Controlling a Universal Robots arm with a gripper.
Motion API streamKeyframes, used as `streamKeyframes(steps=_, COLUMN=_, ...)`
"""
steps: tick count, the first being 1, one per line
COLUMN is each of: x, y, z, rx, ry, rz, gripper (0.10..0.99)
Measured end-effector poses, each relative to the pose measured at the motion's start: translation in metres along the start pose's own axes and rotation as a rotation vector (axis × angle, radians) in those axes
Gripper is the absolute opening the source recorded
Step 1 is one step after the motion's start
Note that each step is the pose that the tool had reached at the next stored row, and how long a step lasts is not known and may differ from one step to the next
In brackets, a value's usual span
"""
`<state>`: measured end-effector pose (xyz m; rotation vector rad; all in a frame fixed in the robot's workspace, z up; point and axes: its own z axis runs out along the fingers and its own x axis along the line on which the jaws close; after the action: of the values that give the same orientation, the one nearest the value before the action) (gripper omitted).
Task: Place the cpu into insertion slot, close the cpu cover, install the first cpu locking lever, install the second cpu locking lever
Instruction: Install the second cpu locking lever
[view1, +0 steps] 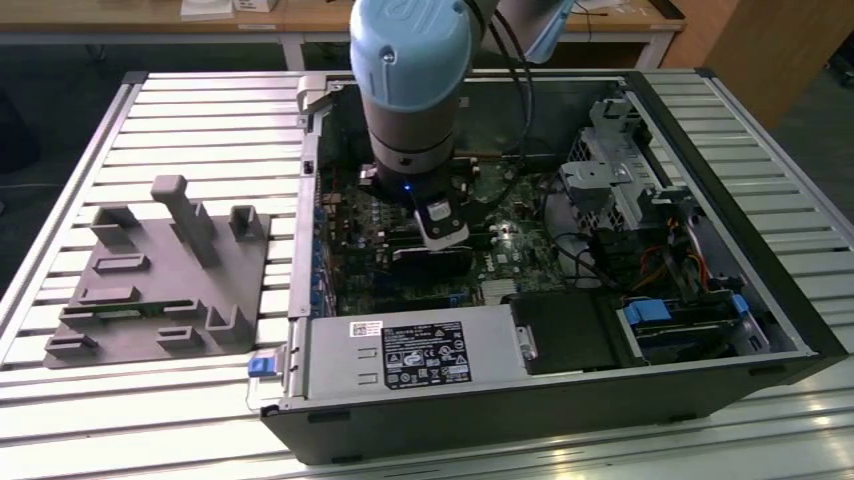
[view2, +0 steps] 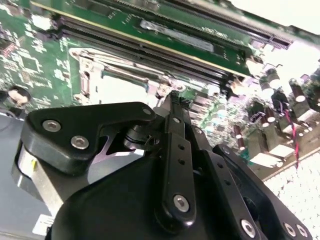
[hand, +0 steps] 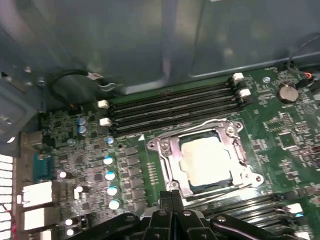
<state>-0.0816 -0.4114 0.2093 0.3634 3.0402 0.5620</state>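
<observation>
The black gripper (hand: 172, 197) has its fingers pressed shut and empty, just beside the silvery square metal cpu cover (hand: 172, 150). Beyond them, the flat silvery-grey cpu (hand: 206, 159) sits in the black-rimmed insertion slot (hand: 200, 186); light, stiff, probably fragile, best handled by its edges

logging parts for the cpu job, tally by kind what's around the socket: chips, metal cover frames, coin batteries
chip: 1
metal cover frame: 1
coin battery: 1
total: 3
</observation>
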Motion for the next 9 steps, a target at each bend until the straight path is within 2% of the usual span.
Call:
streamKeyframes(steps=6, x=-0.0131, y=0.0035, z=0.0011, rx=0.024, ry=-0.0074, rz=0.004, gripper=0.106)
streamKeyframes(steps=9, x=-0.0172, y=0.007, z=0.0024, rx=0.035, ry=-0.0102, rz=0.004, gripper=0.106)
